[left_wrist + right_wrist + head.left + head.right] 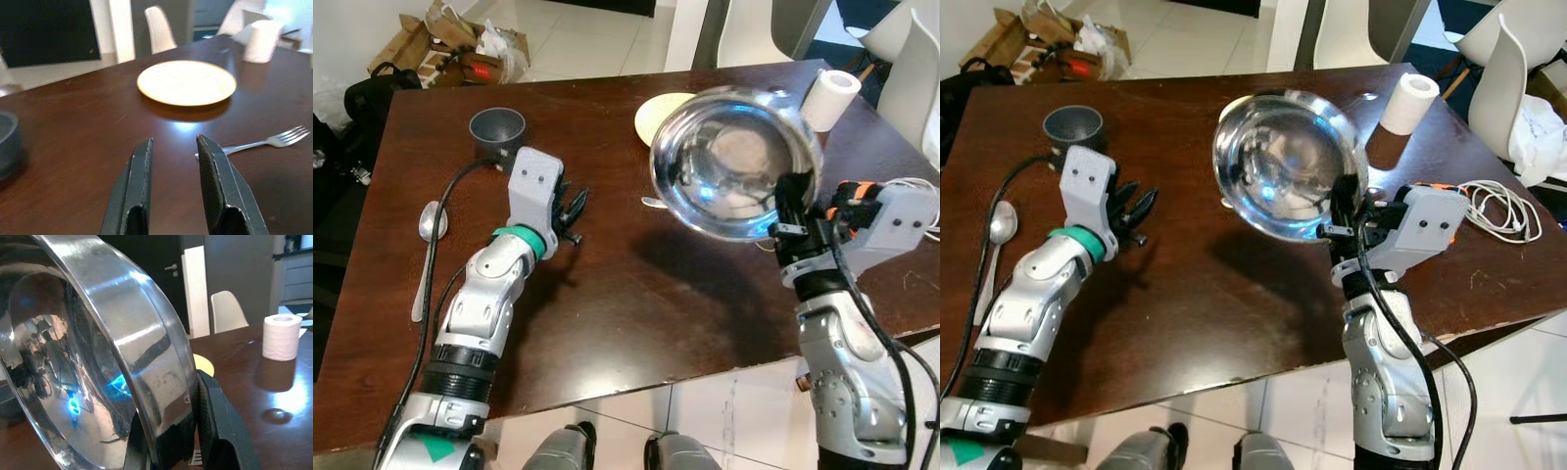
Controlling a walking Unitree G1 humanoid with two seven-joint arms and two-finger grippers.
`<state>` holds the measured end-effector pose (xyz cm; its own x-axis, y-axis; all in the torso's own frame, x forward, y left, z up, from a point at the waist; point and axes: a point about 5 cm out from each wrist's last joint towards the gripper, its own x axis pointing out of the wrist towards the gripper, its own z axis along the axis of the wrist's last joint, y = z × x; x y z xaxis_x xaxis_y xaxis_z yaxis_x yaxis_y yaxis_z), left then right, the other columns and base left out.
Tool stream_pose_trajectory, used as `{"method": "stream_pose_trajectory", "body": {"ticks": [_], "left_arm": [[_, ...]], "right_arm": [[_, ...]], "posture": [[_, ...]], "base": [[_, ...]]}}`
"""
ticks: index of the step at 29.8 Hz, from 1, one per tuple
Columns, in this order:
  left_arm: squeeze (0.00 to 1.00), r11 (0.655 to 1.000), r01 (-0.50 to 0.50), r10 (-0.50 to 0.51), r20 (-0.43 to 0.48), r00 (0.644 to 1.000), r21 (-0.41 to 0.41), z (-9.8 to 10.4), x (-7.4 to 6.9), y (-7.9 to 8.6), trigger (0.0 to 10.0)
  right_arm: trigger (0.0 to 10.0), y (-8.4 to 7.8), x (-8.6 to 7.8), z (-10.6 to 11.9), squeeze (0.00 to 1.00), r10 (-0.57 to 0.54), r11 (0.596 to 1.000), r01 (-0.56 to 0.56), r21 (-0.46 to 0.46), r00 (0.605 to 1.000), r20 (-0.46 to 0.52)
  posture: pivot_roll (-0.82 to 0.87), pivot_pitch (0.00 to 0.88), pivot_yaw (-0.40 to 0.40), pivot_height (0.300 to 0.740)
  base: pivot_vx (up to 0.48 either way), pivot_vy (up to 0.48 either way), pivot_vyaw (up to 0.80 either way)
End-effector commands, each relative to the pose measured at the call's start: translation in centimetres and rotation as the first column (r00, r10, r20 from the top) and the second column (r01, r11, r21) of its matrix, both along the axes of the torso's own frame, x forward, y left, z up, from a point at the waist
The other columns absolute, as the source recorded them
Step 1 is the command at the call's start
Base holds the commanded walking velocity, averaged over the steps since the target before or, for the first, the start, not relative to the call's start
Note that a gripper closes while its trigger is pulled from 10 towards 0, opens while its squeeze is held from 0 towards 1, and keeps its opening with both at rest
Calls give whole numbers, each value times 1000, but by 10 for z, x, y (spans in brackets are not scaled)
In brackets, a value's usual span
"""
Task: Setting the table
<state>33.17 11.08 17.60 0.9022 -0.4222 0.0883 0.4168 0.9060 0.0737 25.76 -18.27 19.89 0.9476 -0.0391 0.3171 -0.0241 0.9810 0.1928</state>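
Note:
A large shiny steel bowl (734, 162) is held up off the dark wooden table (636, 304), tilted with its opening toward me. My right gripper (790, 196) is shut on its lower rim, one finger inside and one outside (215, 416). The bowl hides part of a yellow plate (656, 113) lying behind it. My left gripper (576, 208) rests low over the table left of centre, open with a narrow gap and nothing between its fingers (210, 166). A fork (264, 143) lies beside the plate (186, 82). A spoon (429, 230) lies near the table's left edge.
A dark grey cup (497, 130) stands at the far left behind my left gripper. A paper roll (829, 98) stands at the far right corner. A white cable (1498, 211) lies near the right edge. White chairs (1503, 78) and boxes (440, 44) stand beyond the table.

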Motion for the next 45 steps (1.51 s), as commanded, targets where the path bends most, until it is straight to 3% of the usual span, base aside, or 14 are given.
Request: {"method": "stream_pose_trajectory", "body": {"ticks": [1, 5, 18, 45], "left_arm": [[0, 1000, 7, -7, -14, 1000, 6, -5, -1, -4, 10000], [0, 1000, -19, 18, 9, 1000, 22, -6, 3, -8, 10000], [0, 1000, 4, -5, 31, 1000, 23, -4, 2, -19, 10000], [0, 1000, 15, -16, 34, 999, 27, -7, 3, -24, 10000]], "right_arm": [[10000, -4, -2, 10, 0, -31, 999, 31, -5, 998, 49], [10000, -6, -2, 9, 0, -57, 998, 58, -9, 997, 49], [10000, -8, -2, 7, 0, -74, 997, 74, -8, 997, 35], [10000, -6, -1, 6, 0, -75, 997, 76, -10, 997, 24]], "posture": [[-43, 0, 43, 740], [-46, 0, 45, 740], [-58, 0, 48, 740], [-58, 0, 47, 740]], "base": [[0, 0, 0], [0, 0, 0], [0, 0, -800], [0, 0, -800]]}}
